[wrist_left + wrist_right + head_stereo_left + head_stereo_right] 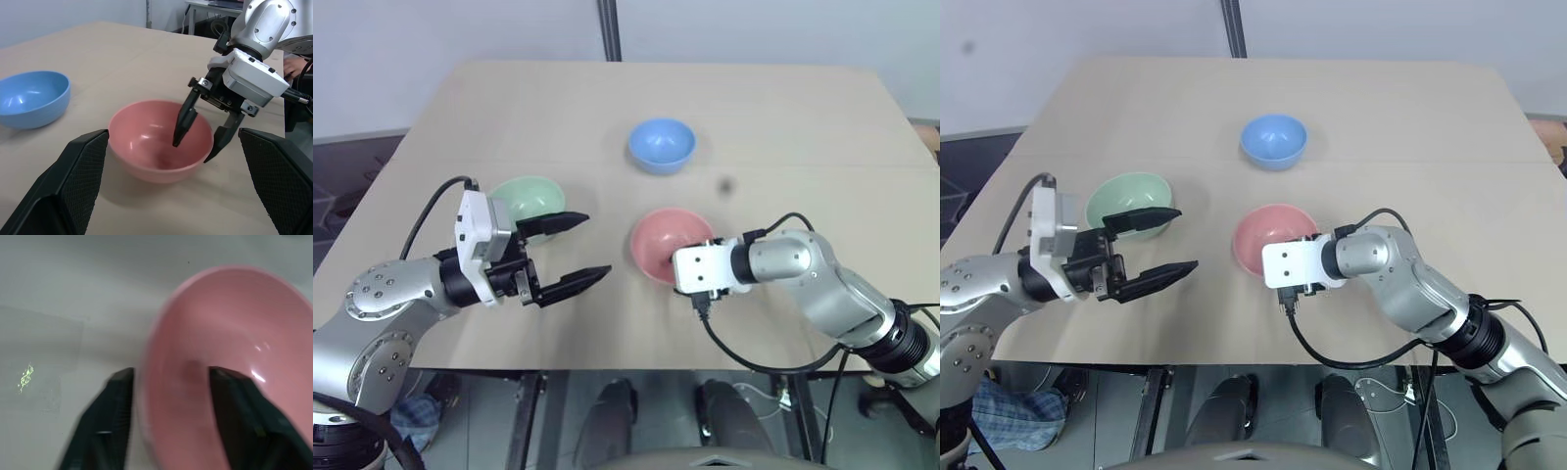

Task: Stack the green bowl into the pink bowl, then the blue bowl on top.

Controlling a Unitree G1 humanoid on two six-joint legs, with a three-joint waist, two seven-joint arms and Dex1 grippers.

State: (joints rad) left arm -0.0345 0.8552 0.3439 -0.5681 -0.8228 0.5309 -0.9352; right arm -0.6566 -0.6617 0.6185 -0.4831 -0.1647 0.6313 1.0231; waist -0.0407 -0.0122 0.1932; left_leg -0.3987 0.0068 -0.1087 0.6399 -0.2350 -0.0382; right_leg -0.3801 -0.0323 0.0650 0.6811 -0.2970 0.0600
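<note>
Right arm is bent in across the front of the table (773, 108), elbow out, wrist turned toward the middle, and the right gripper (203, 139) points down at the pink bowl (668, 241) with its two black fingers parted and straddling the near rim: one fingertip (179, 139) inside the bowl, the other outside the wall. The fingers stand apart with the rim between them and do not look pressed onto it, so no firm grip shows. That bowl is salmon pink, round, smooth and glossy, with a bright glint on its inner wall in the right wrist view, and it sits flat on the matte, pale tan tabletop. Over on the other side, the left arm is held raised and level, its left gripper (570, 253) aimed across toward the pink bowl, the jaws spread wide and holding nothing; the finger pads carry a fine cross-hatched texture. The green bowl (530, 201), pale mint and plain, rests on the table just behind and beneath that gripper's upper finger, upright. The blue bowl (661, 144), light sky-blue with a soft sheen, stands beyond the pink one, well apart from both grippers.
</note>
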